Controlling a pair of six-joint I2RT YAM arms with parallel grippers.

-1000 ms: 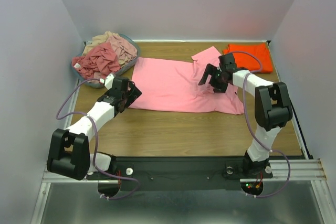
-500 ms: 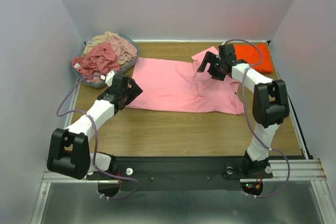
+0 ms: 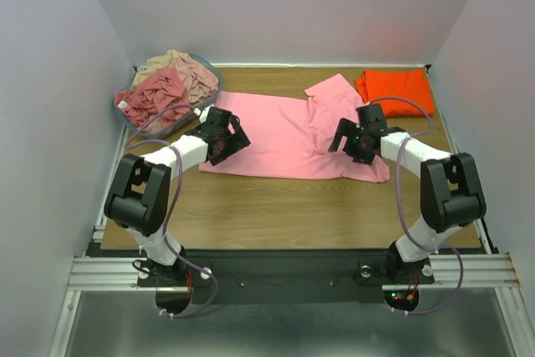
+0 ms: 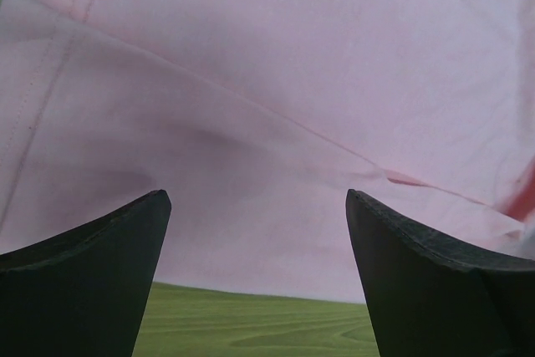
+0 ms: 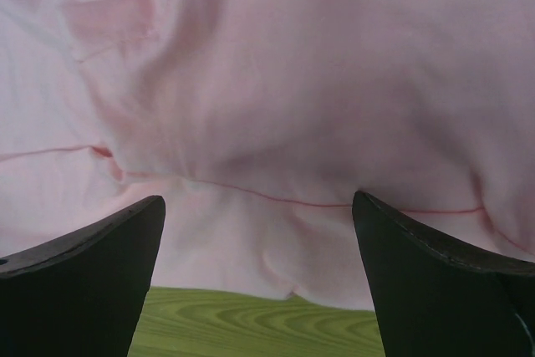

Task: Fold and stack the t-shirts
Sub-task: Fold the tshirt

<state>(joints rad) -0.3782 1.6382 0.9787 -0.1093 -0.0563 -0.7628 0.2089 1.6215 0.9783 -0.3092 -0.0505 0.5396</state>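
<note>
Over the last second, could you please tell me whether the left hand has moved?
Yes. The left hand has shifted to the right, away from the basket, and is now over the left edge of the pink t-shirt.

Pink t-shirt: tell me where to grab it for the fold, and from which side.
Probably best to take the pink t-shirt by its near edge, coming from the arms' side, low over the table. It lies partly folded, so that edge offers a lip; the open left gripper and right gripper face it.

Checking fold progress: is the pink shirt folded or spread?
Partly folded: the pink shirt lies with its near side folded over, one sleeve sticking out.
</note>
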